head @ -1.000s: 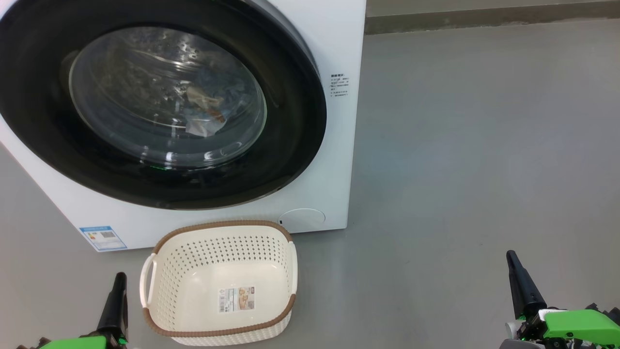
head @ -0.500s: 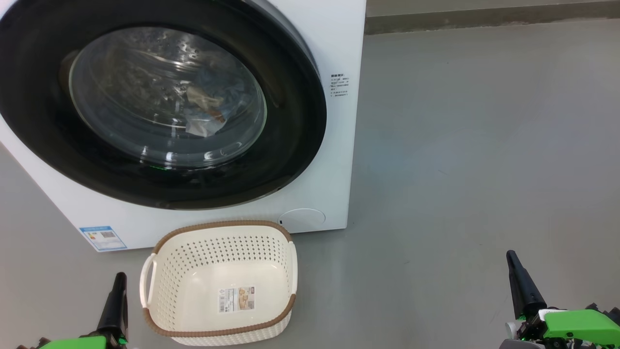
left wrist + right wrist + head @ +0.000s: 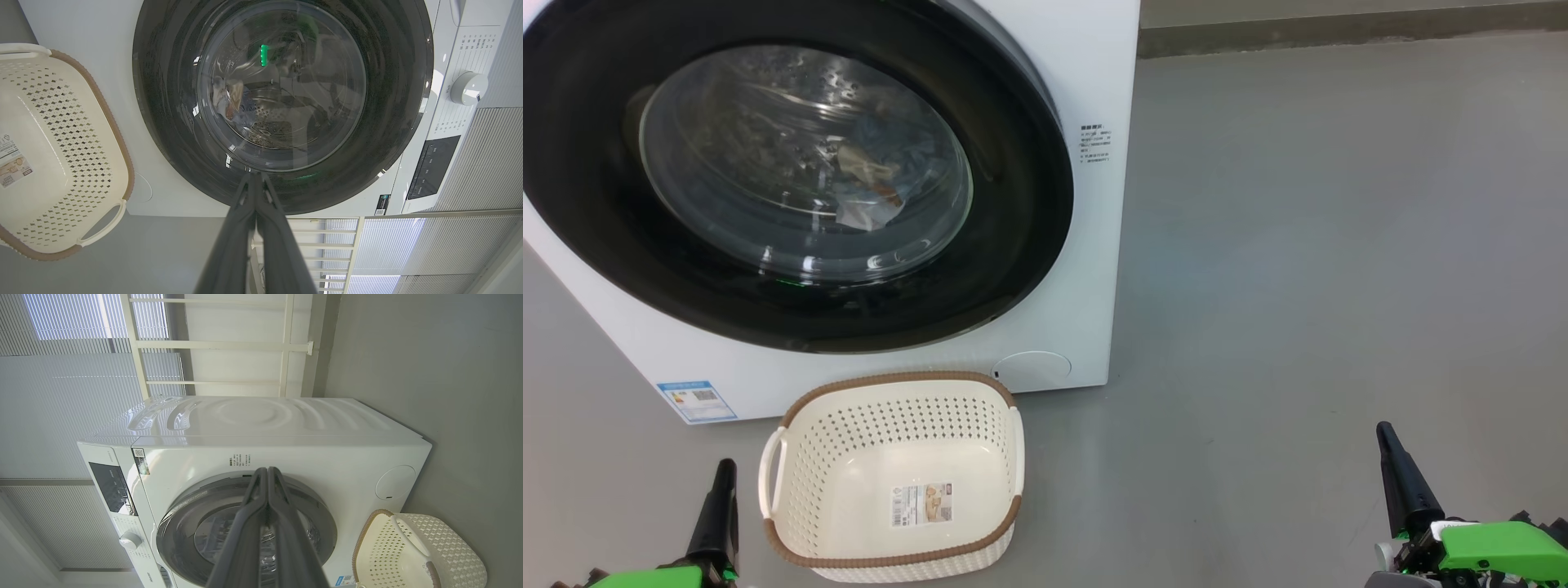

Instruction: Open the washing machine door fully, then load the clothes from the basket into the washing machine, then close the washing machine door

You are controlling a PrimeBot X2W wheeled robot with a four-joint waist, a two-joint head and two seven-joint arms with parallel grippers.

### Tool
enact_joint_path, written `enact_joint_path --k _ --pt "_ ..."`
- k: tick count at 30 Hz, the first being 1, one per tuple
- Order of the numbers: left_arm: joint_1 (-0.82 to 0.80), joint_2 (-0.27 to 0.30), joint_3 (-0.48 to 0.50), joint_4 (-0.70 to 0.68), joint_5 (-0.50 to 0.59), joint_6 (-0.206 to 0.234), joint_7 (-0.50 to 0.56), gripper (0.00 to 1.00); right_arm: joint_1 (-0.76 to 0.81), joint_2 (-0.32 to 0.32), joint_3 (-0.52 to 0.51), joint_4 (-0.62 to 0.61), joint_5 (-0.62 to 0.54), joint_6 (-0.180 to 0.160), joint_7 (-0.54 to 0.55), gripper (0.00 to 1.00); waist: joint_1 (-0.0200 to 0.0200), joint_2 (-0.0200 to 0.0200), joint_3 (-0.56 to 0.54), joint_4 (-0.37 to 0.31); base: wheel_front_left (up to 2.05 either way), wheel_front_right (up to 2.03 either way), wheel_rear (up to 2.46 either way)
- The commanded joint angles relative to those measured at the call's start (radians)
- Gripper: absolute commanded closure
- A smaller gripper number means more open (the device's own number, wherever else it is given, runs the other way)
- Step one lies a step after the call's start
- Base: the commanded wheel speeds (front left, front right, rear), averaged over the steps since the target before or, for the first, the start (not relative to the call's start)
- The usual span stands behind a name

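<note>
The white washing machine (image 3: 1086, 269) stands at the upper left of the head view, its black-rimmed round door (image 3: 1013, 245) closed flat against the front. Through the glass I see the clothes (image 3: 874, 175), bluish and cream fabric, lying in the drum. The cream basket (image 3: 800, 457) with a brown rim sits on the floor in front, with just a label sticker on its bottom. My left gripper (image 3: 723, 467) is shut, low at the basket's left. My right gripper (image 3: 1385, 431) is shut at the lower right, well away from the machine. The left wrist view faces the door (image 3: 171, 134) and the basket (image 3: 61, 134).
Bare grey floor (image 3: 1298, 286) stretches to the right of the machine up to a darker wall base at the top. The right wrist view shows window blinds (image 3: 81, 396) and a white frame behind the machine (image 3: 286, 428). A control dial (image 3: 468, 87) sits on the machine's panel.
</note>
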Motion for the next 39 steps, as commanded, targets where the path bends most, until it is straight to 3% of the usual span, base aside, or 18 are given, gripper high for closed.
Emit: enact_joint_path --k 1,39 --pt "-0.04 0.02 0.033 -0.017 -0.004 -0.011 0.004 1.0 -0.041 -0.008 0.023 -0.025 0.004 -0.001 0.008 1.0 0.0 0.0 0.0 0.0 0.0 0.0 0.0" --pt "-0.039 0.02 0.033 -0.017 -0.004 -0.011 0.004 1.0 -0.041 -0.008 0.023 -0.025 0.004 -0.001 0.008 1.0 0.0 0.0 0.0 0.0 0.0 0.0 0.0"
